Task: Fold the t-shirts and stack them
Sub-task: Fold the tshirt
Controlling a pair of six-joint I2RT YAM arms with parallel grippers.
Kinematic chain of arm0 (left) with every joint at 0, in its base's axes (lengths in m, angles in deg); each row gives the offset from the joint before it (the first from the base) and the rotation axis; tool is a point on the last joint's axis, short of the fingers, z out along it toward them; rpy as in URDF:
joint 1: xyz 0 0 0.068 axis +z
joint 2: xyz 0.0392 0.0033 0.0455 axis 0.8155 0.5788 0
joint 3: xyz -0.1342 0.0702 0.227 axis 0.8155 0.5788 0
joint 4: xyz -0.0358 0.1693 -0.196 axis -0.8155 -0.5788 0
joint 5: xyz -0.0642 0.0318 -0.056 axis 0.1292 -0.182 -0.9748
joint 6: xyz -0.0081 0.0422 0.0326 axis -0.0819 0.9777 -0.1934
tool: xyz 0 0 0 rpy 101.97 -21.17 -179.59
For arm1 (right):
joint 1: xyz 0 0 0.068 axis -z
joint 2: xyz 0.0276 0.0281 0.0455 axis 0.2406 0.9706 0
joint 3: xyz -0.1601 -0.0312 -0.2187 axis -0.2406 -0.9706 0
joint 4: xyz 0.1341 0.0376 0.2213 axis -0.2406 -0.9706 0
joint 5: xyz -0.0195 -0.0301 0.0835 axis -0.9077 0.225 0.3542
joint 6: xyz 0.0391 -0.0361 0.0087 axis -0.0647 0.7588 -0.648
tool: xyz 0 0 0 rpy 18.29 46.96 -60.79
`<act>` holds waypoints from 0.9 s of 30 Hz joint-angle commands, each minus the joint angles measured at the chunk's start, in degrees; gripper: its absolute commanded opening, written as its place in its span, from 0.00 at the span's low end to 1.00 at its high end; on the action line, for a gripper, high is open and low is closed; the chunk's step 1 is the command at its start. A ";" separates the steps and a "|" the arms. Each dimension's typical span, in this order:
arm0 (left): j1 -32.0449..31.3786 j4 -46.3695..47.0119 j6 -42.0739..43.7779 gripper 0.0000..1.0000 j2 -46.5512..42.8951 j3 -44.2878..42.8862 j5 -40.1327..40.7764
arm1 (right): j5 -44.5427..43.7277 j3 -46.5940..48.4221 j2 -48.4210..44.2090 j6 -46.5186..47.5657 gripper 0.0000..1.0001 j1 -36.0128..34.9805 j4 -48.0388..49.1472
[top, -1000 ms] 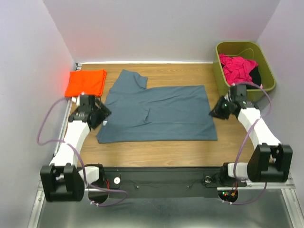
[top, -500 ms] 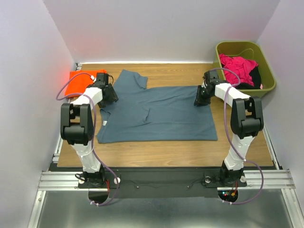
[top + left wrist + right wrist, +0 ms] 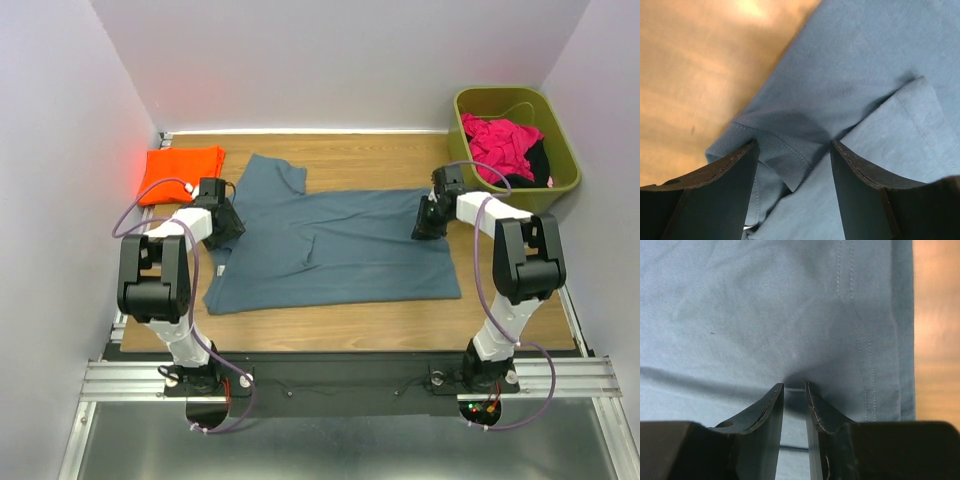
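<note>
- The slate blue-grey t-shirt (image 3: 330, 245) lay spread out in the mid of the wooden table (image 3: 380, 315); the orange t-shirt (image 3: 180, 172) sat folded at the far L corner, near it
- L gripper (image 3: 794, 150) was wide open, low over the shirt's ribbed L edge; cloth sat between the jaws but was not pinched
- R gripper (image 3: 794, 387) was almost closed, resting on the cloth near the shirt's R edge
- Risk 1: L jaws could grab just the thin rim, or 2 layers, bc cloth overlapped there; it might slip out or fold crooked
- Risk 2: R jaws had not pinched the cloth yet, so an early lift might leave it behind
- Risk 3: if only 1 side lifted, the shirt might drag & bunch up
</note>
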 commanded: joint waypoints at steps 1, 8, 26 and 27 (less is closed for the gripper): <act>0.59 -5.80 -1.06 0.71 -2.56 7.29 -0.26 | -3.34 -6.34 -2.22 -1.10 0.30 0.17 -3.98; 0.68 -5.10 3.14 0.77 -9.41 1.69 4.48 | -2.29 0.21 -7.51 2.23 0.33 0.17 -4.25; 0.41 5.80 19.51 0.61 10.35 -17.04 3.60 | -5.63 14.31 -0.31 7.60 0.48 0.17 -4.07; 0.33 6.41 19.60 0.60 10.70 -17.22 3.43 | -5.63 14.39 -0.13 7.77 0.48 0.09 -3.99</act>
